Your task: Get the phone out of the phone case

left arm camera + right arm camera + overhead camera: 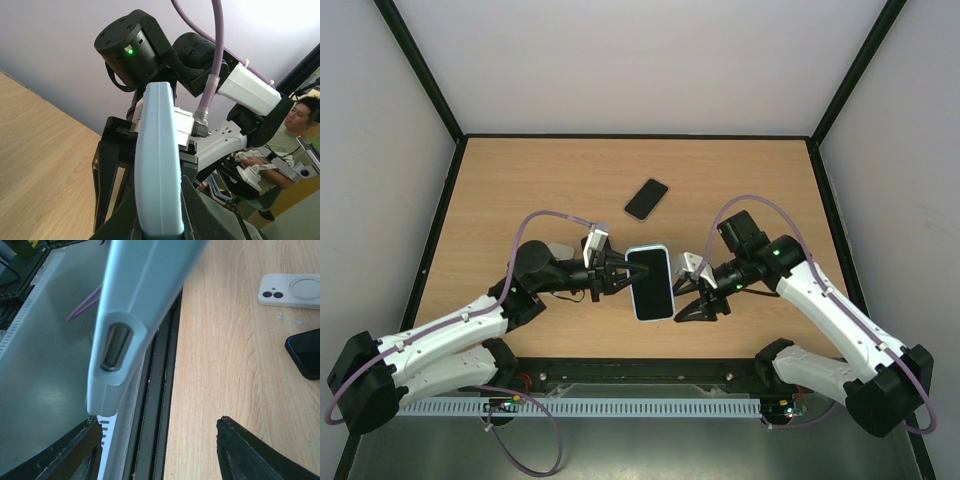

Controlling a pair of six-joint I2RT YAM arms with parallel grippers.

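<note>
Phone case (157, 175): pale blue matt plastic, smooth. Phone (651, 282): glossy black face. Table (520, 190): light wood grain, smooth.

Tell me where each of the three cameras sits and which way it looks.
Top external: above and behind the arms, looking down on the wooden table; both arms show, flanking the dark phone in its light blue case.
Left wrist: on the left arm, looking along the left fingers, shut on the case's edge; the right arm shows beyond.
Right wrist: on the right arm, looking past the open right fingers at the case and table.
All three share the case.
</note>
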